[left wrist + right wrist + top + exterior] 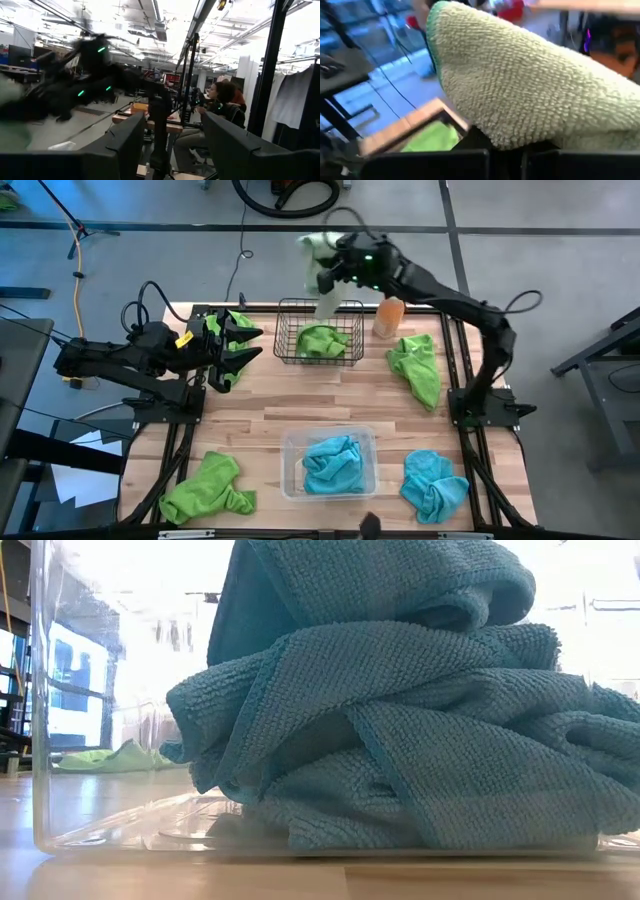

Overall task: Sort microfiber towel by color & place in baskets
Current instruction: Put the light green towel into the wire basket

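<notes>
Item in hand: pale sage towel (pixel 326 280), clamped in the fingers of my right gripper (pixel 332 272), hanging over the far edge of the black wire basket (pixel 284 345). In the right wrist view the cloth fills much of the frame.

Basket contents: one lime towel (pixel 322 340).

Clear tub (pixel 290 442), near edge of the table (pixel 260 405): one turquoise towel (pixel 333 463).

Loose on the table: lime towel at right (pixel 416 366); lime towel at near left (pixel 207 488); turquoise towel at near right (pixel 432 484).

Orange bottle (pixel 388 317): just beside the basket, close to my arm.

Left gripper (pixel 238 345): parked at the table's left, fingers apart, empty.

Handling note: I judge the drop goes best if I bring the hanging tail inside the wire rim, lower until the cloth slackens, then release. Risk: the tail drapes over the rim, or my arm brushes the bottle.
</notes>
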Robot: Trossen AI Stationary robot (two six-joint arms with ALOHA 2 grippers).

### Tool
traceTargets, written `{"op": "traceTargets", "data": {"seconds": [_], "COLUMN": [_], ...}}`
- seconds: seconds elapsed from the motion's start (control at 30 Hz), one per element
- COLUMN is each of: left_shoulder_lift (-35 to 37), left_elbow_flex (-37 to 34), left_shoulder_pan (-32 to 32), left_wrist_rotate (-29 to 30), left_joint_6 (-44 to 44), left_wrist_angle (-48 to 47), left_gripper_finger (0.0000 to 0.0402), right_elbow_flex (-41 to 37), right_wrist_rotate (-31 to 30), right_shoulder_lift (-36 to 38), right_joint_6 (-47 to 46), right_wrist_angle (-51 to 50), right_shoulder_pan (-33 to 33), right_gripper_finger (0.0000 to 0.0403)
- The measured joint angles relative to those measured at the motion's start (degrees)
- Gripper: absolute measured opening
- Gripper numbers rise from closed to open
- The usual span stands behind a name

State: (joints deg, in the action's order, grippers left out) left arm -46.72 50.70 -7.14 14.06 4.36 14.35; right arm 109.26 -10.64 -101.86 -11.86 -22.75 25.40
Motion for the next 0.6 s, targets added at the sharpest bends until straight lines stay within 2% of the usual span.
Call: {"op": "traceTargets", "data": {"seconds": [0.1,0.27,0.5,0.6], "left_shoulder_lift": [0.0,0.0,0.0,0.0], "left_elbow_flex": [0.0,0.0,0.0,0.0], "left_shoulder_pan": [0.0,0.0,0.0,0.0], "left_wrist_rotate": [0.0,0.0,0.0,0.0], "left_joint_6": [0.0,0.0,0.0,0.0], "left_wrist_angle": [0.0,0.0,-0.3,-0.9], "left_gripper_finger": [0.0188,0.0188,0.0188,0.0188], "right_elbow_flex": [-0.4,-5.7,-14.7,-18.1], "right_wrist_rotate": [1.3,3.6,2.1,5.7], "right_shoulder_lift": [-3.8,-8.4,-9.2,-9.2], "right_joint_6": [-3.1,-9.2,-15.5,-21.7], "right_wrist_angle": [-1.6,-2.0,-2.6,-3.7], "right_shoulder_pan": [0.6,-0.8,-3.9,-3.1], "right_gripper_finger": [0.0006,0.0006,0.0003,0.0004]}}
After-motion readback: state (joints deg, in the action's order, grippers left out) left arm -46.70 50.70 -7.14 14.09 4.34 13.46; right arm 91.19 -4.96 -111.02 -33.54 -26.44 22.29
